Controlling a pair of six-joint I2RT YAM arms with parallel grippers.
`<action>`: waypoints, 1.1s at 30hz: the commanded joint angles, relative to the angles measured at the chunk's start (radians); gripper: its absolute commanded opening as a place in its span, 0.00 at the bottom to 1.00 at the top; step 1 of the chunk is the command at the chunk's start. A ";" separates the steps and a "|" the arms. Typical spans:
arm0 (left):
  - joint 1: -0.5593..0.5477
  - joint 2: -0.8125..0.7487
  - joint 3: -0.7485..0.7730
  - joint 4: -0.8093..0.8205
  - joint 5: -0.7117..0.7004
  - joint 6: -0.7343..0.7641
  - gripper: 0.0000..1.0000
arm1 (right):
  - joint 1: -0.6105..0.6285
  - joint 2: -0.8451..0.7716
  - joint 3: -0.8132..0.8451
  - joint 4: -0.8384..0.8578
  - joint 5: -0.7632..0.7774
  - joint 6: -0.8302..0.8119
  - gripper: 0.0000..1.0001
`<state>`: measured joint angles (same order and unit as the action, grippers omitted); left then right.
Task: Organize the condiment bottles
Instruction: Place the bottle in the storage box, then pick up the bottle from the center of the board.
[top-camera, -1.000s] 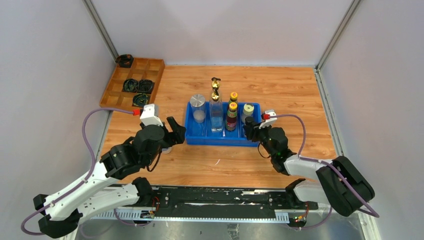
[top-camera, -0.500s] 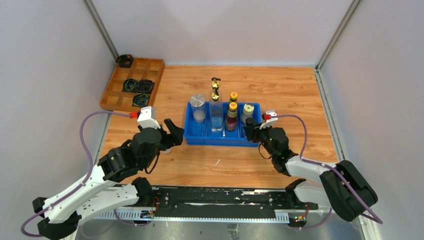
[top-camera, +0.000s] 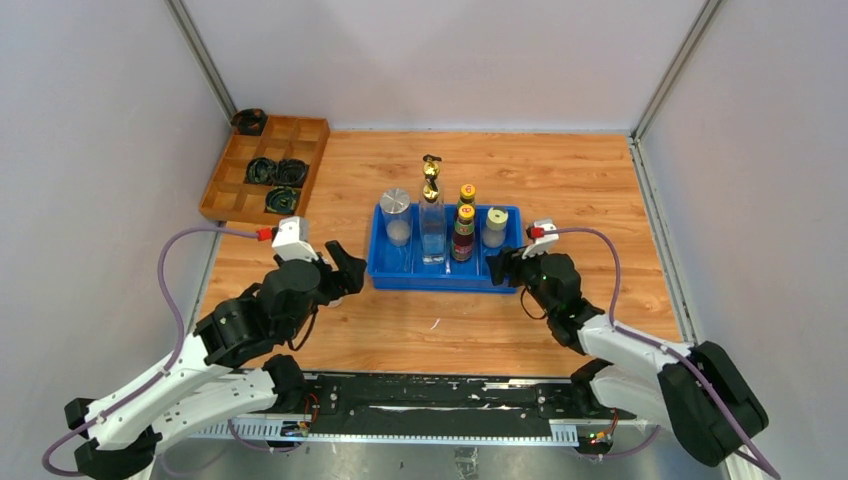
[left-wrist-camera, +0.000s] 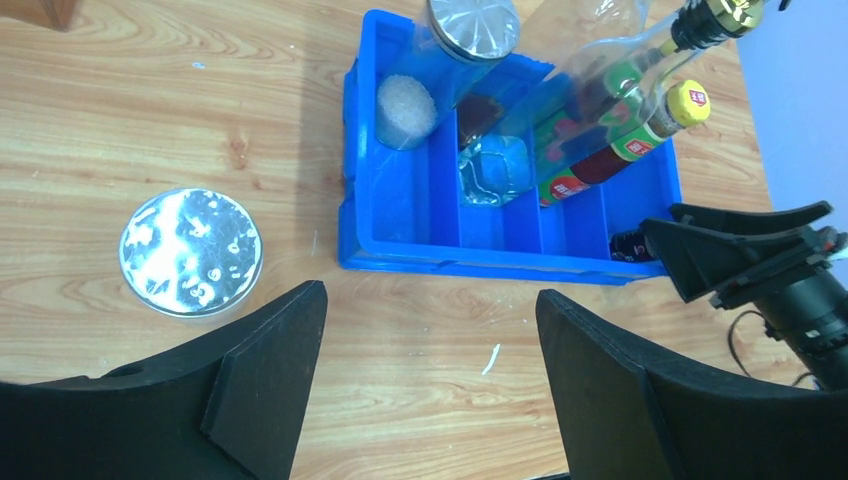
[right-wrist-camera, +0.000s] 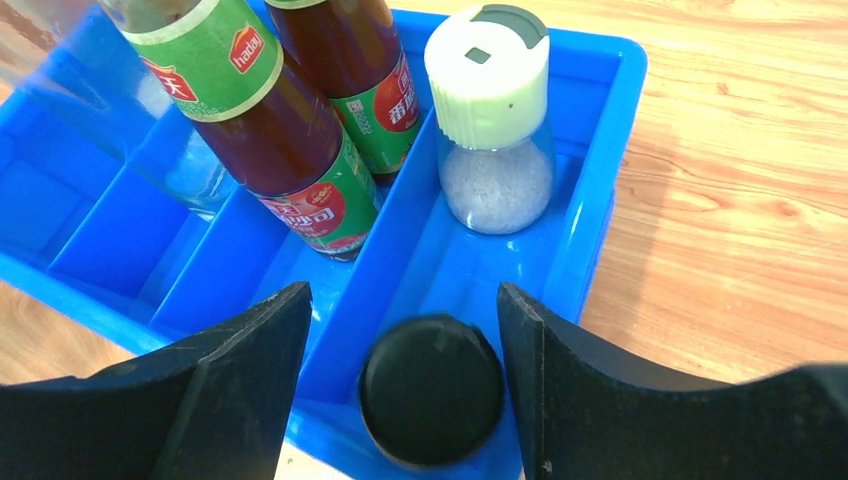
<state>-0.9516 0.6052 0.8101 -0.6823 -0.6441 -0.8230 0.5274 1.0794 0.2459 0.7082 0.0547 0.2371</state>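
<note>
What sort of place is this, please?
Probably a robot test cell: plain pale walls box in a wooden tabletop, two arms are mounted at its near edge, and condiment bottles stand in a blue bin.

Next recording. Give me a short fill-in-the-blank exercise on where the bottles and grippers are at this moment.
1. The small bottle between the right gripper fingers has a ____ cap.
2. The two dark sauce bottles have ____ caps.
3. The silver-lidded jar near the left gripper stands on the ____, not in the blue bin.
4. Both grippers' jaws are ____.

Missing words: black; yellow; table; open.
</note>
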 joint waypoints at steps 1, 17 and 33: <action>-0.007 -0.011 -0.026 0.005 -0.060 -0.017 0.84 | 0.002 -0.138 0.029 -0.194 0.068 0.003 0.74; 0.062 0.095 -0.134 -0.098 -0.230 -0.174 1.00 | 0.003 -0.618 0.296 -0.769 0.084 -0.072 0.79; 0.068 0.243 -0.106 -0.134 -0.381 -0.126 1.00 | 0.003 -0.571 0.237 -0.679 0.013 -0.037 0.80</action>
<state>-0.8940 0.8120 0.6842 -0.7921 -0.9154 -0.9340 0.5285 0.5026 0.5049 -0.0147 0.0944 0.1883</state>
